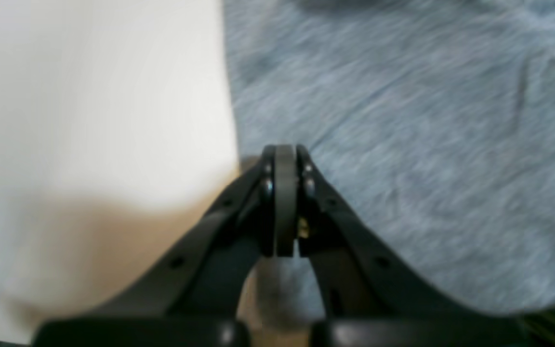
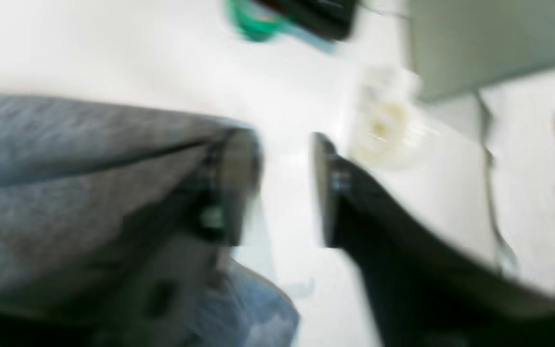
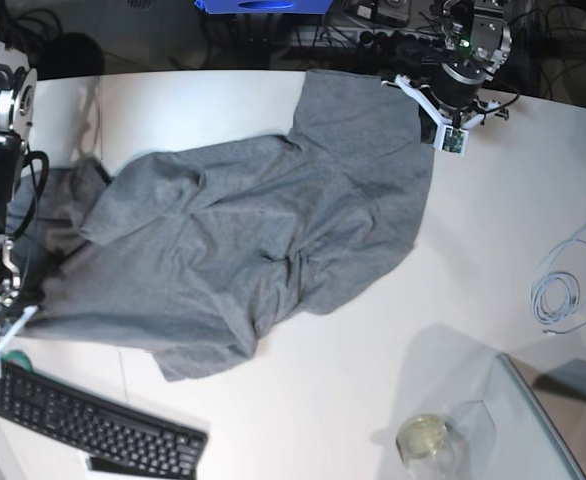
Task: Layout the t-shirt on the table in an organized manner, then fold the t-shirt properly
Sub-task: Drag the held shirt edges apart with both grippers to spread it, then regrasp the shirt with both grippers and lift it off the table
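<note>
One rumpled grey t-shirt (image 3: pixel 243 250) sprawls across the white table (image 3: pixel 303 420).

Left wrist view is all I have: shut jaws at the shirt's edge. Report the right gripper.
Observer: The right gripper is open, with the t-shirt bunched against one finger.
Operator: Give me the shirt's overall state.
Observer: Rumpled, not flat. It sprawls across the table with folds through its middle.
Operator: List anything close to it.
Observer: A keyboard lies near the shirt's edge by the right gripper, not touching it.
</note>
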You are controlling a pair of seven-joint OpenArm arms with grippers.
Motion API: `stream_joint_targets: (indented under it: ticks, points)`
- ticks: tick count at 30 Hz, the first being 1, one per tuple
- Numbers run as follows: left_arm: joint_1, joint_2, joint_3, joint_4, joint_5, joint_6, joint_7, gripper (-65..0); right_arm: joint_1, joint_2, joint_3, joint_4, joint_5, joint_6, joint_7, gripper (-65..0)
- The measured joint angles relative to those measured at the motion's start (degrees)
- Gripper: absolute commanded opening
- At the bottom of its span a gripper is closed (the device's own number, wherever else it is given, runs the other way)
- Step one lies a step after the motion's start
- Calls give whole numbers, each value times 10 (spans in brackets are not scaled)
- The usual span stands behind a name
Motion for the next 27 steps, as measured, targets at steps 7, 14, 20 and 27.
stream_joint_targets:
  ticks: [7,14,20,27]
  points:
    - [-32,2,5,-27,2,0,-2,-650,-155,-26,-1,295,1,-5,-116,-351]
    - [-98,2,5,-101,-2,0,-25,-650,-251,-67,-4,380,5,1,-158,-360]
    - [-171,-27,4,-177,-8,-5,-45,-650,-255,-78,2,297,2,105,-159,-600]
    - [-263,-52,-1,-248,0,6,-15,-650,-282,-135,-6,277,-1,148,-153,-623]
